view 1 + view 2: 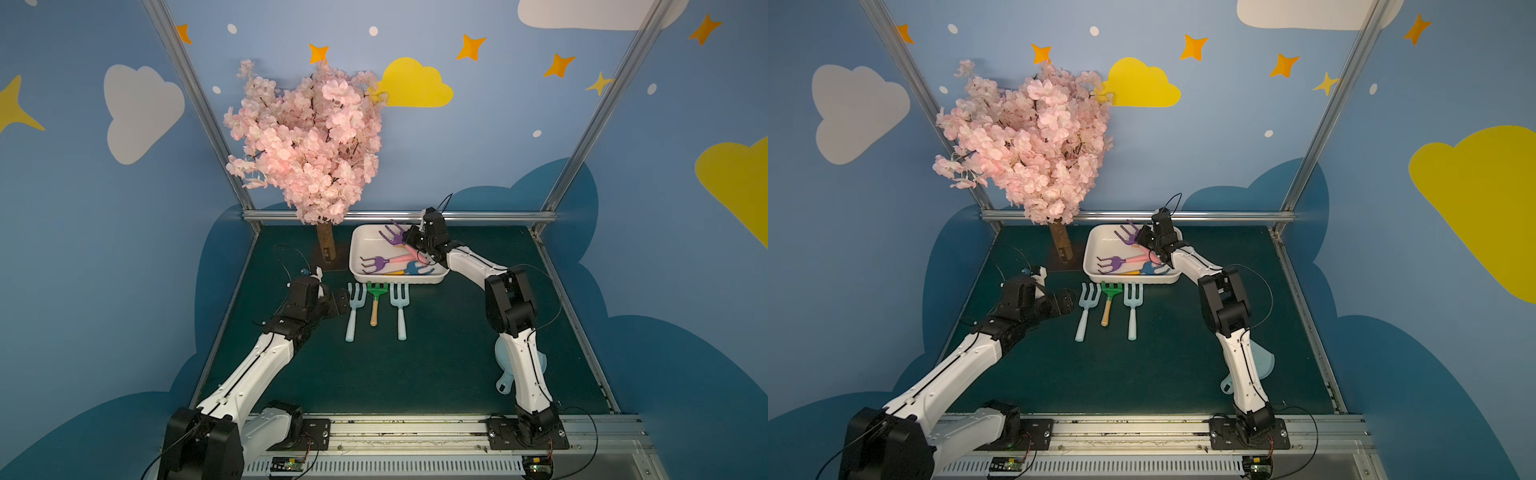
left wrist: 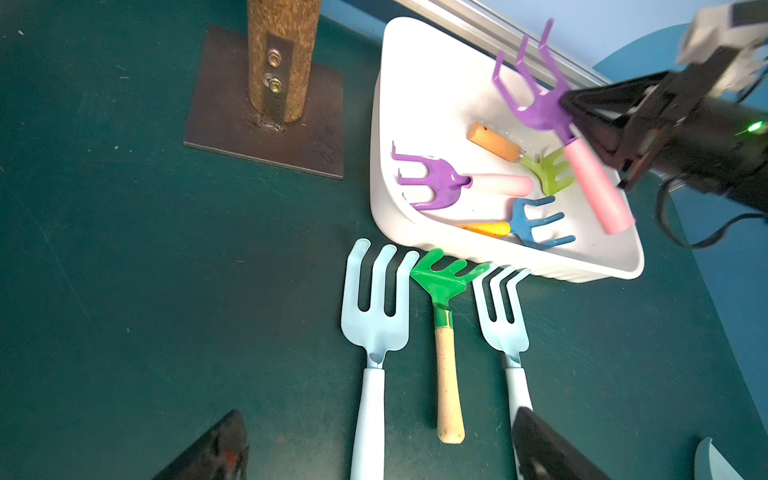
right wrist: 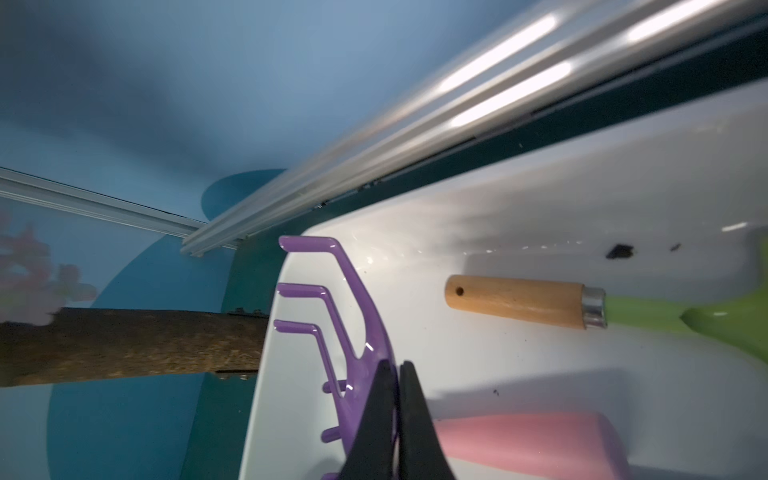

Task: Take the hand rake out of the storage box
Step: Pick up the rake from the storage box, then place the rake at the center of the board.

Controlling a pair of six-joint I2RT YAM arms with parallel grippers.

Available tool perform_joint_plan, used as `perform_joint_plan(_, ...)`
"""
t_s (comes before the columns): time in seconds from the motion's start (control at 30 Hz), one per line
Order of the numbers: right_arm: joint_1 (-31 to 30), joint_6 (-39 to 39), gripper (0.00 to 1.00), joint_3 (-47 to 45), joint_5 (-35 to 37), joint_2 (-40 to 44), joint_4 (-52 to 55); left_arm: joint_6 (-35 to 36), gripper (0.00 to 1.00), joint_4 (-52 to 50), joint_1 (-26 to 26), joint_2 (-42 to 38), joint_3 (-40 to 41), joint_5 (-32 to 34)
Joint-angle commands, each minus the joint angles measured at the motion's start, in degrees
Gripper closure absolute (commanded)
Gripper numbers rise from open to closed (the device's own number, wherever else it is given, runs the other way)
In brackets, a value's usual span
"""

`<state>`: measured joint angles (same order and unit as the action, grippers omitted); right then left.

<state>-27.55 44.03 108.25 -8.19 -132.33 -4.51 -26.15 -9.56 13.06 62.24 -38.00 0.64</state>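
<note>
Right claw (image 3: 397,368) clamped on a purple hand rake (image 2: 536,104).
The rake hangs tilted over the white storage box (image 2: 415,83); left claw (image 1: 341,302) gapes wide over the worktop (image 1: 415,374).

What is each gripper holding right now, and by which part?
Right gripper: shut on the raised purple rake, pinching its head by the neck. Left gripper: open, empty.

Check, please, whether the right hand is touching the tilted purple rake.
Touching. The right wrist view shows the right hand shut on the tilted purple rake, fingers pressed against its head.
</note>
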Motion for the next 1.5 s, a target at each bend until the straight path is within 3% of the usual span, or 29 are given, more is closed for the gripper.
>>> perform_joint_plan(0.0,0.6,-3.2,1.00,-3.7,0.5,9.6,0.4,0.5,0.00,0.3,-0.4,-1.5,1.1,0.4)
perform_joint_plan(0.13,0.6,-5.5,1.00,-18.1,4.5,22.7,0.7,0.6,0.00,0.2,-0.7,-2.4,1.7,0.5)
perform_joint_plan(0.27,1.0,-4.5,1.00,-38.2,7.7,37.6,-1.5,0.3,0.00,1.6,-0.8,-2.9,2.6,-0.1)
perform_joint_plan(0.5,-1.2,1.3,1.00,-68.4,10.9,63.5,-1.5,-1.0,0.00,4.5,-1.0,-1.3,3.5,-2.1)
perform_joint_plan(0.6,-3.1,4.0,1.00,-77.6,13.2,69.6,-1.9,-2.2,0.00,5.8,-1.0,0.4,3.4,-4.0)
perform_joint_plan(0.8,-3.7,6.3,1.00,-83.6,11.0,63.7,-8.7,-4.6,0.00,8.0,-1.0,0.5,3.7,-8.1)
perform_joint_plan(1.07,-2.8,7.1,1.00,-78.7,5.3,45.7,-17.7,-4.3,0.00,6.2,-1.0,-1.3,3.9,-7.3)
perform_joint_plan(1.27,-2.3,5.6,1.00,-75.6,5.5,39.6,-18.1,-3.9,0.00,4.8,-1.0,-2.4,3.8,-6.3)
perform_joint_plan(1.3,-2.3,5.3,0.98,-75.6,6.0,39.8,-17.5,-3.8,0.00,4.4,-1.1,-2.5,3.7,-6.3)
perform_joint_plan(1.4,-2.1,2.8,0.65,-75.9,7.5,42.5,-13.4,-3.8,0.00,3.7,-1.1,-3.8,3.6,-6.9)
perform_joint_plan(1.47,-2.1,-0.3,0.57,-75.4,8.4,46.0,-7.9,-3.6,0.00,3.3,-1.0,-4.9,3.9,-6.5)
